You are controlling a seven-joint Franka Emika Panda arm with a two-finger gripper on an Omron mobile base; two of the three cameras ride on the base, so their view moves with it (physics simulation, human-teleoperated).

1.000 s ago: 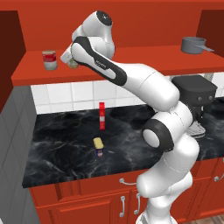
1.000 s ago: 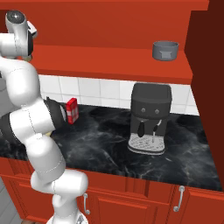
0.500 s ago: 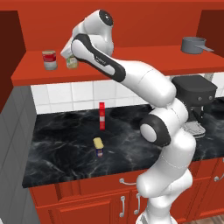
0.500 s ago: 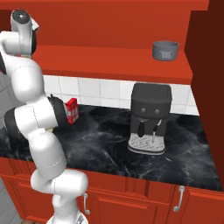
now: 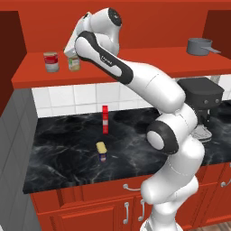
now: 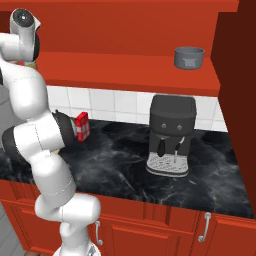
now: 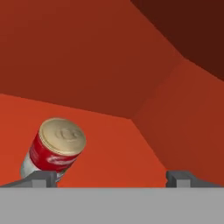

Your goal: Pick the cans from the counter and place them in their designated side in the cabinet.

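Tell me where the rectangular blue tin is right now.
In the left base view the blue tin lies on the black counter, in front of the tall red-and-white box, near the front edge.

Red shelf carries two cans; counter holds blue tin.

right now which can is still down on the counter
The rectangular dark blue tin with yellow lettering, lying on the black marble counter. The yellow-green can and red-and-white can both stand on the cabinet shelf.
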